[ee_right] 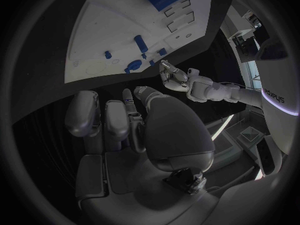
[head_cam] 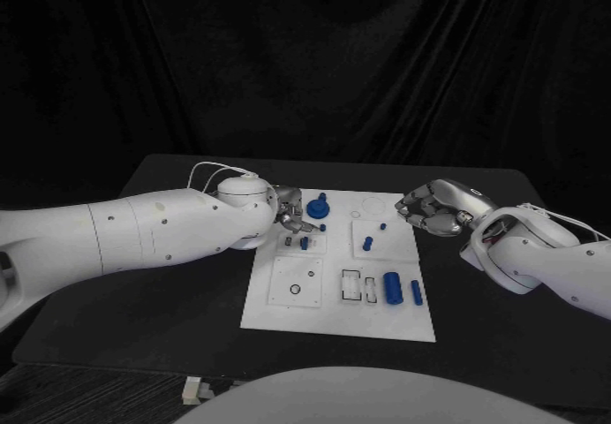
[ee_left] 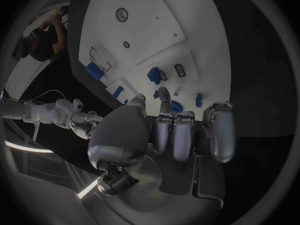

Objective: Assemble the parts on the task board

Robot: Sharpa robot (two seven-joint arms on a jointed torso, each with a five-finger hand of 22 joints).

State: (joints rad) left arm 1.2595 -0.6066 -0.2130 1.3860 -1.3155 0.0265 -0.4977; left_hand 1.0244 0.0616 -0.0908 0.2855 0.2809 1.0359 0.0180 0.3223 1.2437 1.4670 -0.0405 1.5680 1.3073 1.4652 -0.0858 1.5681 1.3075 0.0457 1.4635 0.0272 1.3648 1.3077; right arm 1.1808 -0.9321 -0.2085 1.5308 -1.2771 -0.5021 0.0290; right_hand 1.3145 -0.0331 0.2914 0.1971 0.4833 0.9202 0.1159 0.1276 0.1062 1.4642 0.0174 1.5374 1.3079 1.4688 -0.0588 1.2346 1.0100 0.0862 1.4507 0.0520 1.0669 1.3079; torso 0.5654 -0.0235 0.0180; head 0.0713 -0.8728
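The surface (head_cam: 153,318) is black and matte, set before dark curtains (head_cam: 305,79) that close off the room behind. The white board (head_cam: 334,314) lies in the middle of it, its long side running away from the robot, with bare black surface to both sides and a strip free at the near edge.

Blue parts stand and lie on the board: a round one with a peg (head_cam: 317,209) at the far left corner, a small peg (head_cam: 368,243) near the middle, a thick cylinder (head_cam: 394,289) and a slimmer one (head_cam: 417,292) lying side by side at the near right. White inset plates with holes and slots take up the near left.

The left hand (head_cam: 290,221) sits over the board's far left part, just beside the round part, fingers bent downward; whether it grips anything I cannot tell. The right hand (head_cam: 433,209) hangs over the board's far right edge, fingers curled in, with nothing seen in them.

In the right wrist view, the robot's white body at the right edge bears upside-down lettering (ee_right: 274,92) that seems to read "sharpa".
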